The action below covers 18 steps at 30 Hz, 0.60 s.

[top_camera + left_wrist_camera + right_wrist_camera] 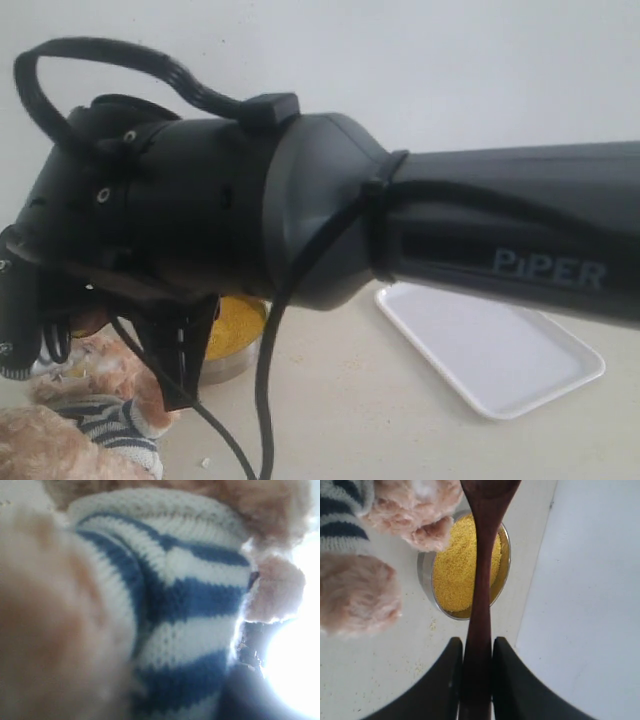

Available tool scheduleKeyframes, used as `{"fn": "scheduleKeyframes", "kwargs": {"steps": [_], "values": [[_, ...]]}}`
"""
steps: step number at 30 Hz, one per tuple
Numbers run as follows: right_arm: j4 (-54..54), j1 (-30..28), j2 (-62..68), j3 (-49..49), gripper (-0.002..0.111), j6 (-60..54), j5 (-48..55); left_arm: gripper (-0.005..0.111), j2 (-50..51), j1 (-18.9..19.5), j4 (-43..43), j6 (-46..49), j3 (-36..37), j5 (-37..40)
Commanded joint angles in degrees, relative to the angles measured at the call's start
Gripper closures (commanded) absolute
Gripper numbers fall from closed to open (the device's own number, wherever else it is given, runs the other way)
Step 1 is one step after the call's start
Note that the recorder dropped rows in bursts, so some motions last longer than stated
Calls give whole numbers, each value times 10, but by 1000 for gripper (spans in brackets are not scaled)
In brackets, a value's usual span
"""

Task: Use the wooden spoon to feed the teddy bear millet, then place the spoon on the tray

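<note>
**One spoon held over the millet, bear close by**

Firmly clenched, the right pincer [477, 644] grips the handle of the wooden spoon [482, 580], whose shaft crosses above the millet [455, 575] in its steel bowl [424, 572]. The teddy bear [357, 600] sits just beside that bowl, and the tray [590, 605] lies on the bowl's other side, on the pale surface [395, 675]. The spoon's tip is cut off, so it may or may not carry grain. The left pincer's camera shows only striped shirt and fur up close, so I cannot tell its state. The step looks like bringing the spoon to the bear's mouth: keep it level, travel slowly, and stop just short of the fur
</note>
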Motion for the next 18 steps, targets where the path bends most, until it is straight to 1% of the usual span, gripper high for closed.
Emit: {"fn": "scheduleKeyframes", "kwargs": {"steps": [1,10,14,18], "values": [[-37,19,-3,-3,108,12,-7,103,-1,-2,-8,-1,3,20],[-66,24,-3,-3,108,17,14,103,-1,-2,-8,-1,3,20],[-115,24,-3,-3,108,69,8,103,-1,-2,-8,-1,3,20],[-103,24,-3,-3,108,77,16,103,-1,-2,-8,-1,3,20]]}}
